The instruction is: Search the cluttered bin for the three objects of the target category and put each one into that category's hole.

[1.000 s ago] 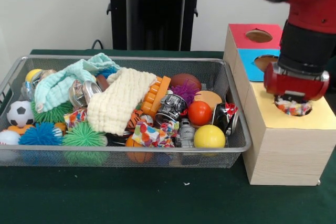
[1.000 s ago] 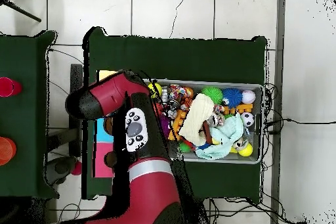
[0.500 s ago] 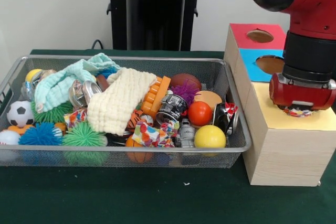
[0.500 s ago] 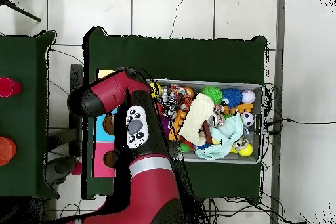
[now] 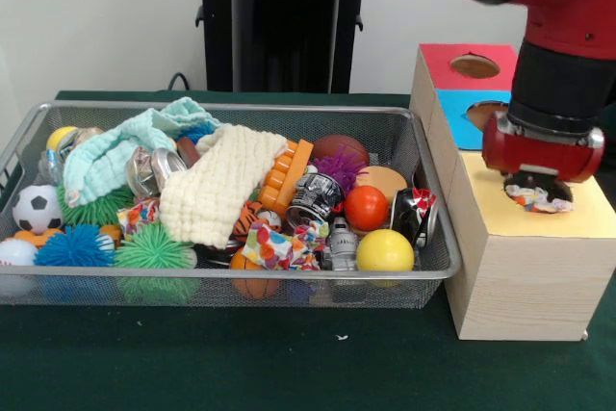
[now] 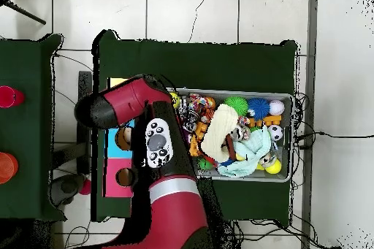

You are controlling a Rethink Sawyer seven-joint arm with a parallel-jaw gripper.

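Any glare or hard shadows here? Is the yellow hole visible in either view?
Front view: the light is even, with no hard shadows, and only small highlights on the crushed metal can. The red gripper hides most of the hole in the wooden box's yellow top. Overhead view: the red arm covers nearly all of the yellow section, and the white floor tiles are very bright.

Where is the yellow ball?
In the front view, the yellow ball sits at the bin's near right corner, just below the orange ball.
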